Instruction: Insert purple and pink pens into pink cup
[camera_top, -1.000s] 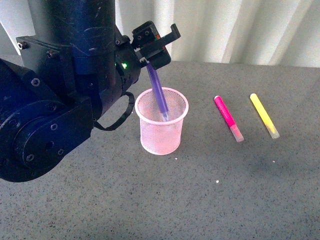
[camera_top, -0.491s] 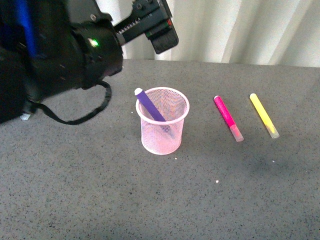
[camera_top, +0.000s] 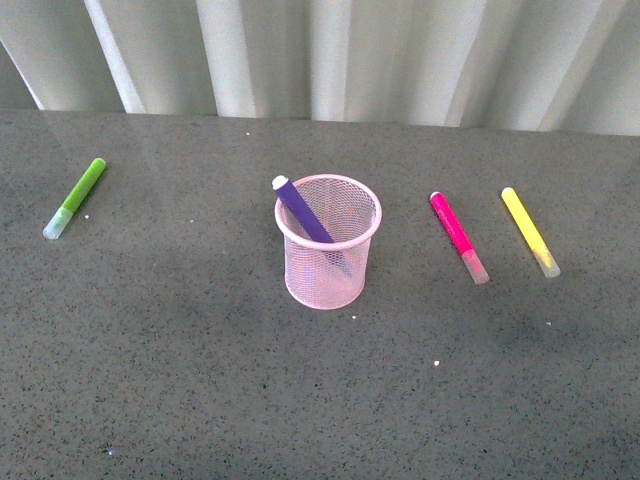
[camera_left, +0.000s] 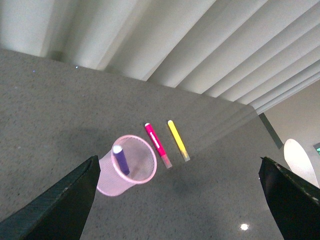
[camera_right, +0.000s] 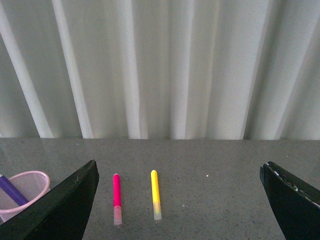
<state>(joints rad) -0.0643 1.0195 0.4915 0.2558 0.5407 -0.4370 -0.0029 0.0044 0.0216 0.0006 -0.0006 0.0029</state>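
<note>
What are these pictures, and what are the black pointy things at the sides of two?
A robot with two arms took them with three cameras. One camera sits on its body and looks across the grey table. The other two sit on its wrists; the black shapes there are the open fingers of the left gripper and the right gripper. Both hold nothing. On the table a purple pen leans inside the pink cup. A pink pen and a yellow marker lie to its right, a green marker far to its left.
</note>
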